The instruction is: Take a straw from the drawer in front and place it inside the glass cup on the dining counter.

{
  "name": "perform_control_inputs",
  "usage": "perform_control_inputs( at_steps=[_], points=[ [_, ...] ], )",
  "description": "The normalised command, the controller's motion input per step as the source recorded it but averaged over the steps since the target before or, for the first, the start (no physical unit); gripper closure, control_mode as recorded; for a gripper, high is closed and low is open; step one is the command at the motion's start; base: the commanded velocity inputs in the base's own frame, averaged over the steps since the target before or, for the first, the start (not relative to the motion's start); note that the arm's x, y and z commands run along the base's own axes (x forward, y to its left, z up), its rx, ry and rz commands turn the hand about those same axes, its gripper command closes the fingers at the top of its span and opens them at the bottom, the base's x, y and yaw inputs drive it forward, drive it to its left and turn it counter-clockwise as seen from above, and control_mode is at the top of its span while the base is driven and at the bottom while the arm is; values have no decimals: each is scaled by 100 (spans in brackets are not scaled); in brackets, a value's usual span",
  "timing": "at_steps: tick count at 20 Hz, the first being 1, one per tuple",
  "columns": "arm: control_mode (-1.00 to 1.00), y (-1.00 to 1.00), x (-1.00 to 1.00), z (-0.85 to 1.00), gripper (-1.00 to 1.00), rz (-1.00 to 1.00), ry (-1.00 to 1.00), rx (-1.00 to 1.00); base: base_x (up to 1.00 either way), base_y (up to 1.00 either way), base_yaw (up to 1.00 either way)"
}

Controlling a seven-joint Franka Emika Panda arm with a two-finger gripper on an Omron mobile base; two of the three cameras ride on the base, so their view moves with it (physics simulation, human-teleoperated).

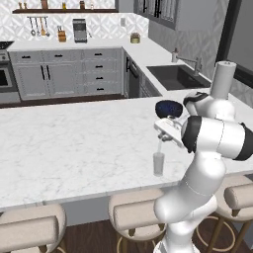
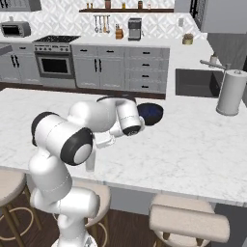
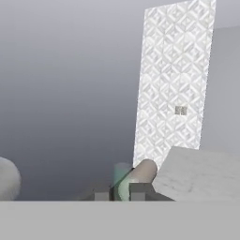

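So the bench (image 1: 74,148) is huge, but the glass cup (image 1: 158,164) sits right by its near edge, above the stools (image 1: 138,217), with the dark bowl (image 1: 168,107) further in. The fingers (image 1: 159,143) hang just over the cup, clamped on the straw (image 1: 159,147), whose tip looks about at the rim. Biggest worry imo: a tilted straw catches the rim, tips the cup off that edge, or drops outside.

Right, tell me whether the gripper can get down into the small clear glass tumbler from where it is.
Probably yes: the gripper sits directly above the small clear glass tumbler near the white marble counter's edge; nothing lies between them, and the dark blue bowl stands well behind.
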Motion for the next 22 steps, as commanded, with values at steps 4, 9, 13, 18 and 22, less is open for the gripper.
perform_control_inputs(
  at_steps=[4, 9, 13, 18, 22],
  points=[
    [-100, 0, -36, -6, 100, 0, -9, 0, 0, 0, 0],
    [-100, 0, -47, -12, 100, 0, -9, 0, 0, 0, 0],
    [-100, 0, -6, -31, 100, 0, -4, -1, 0, 0, 0],
    [-100, 0, 9, -30, -100, 0, -5, -2, 0, 0, 0],
    [-100, -1, 6, -15, -100, 0, -6, -2, 0, 0, 0]
  ],
)
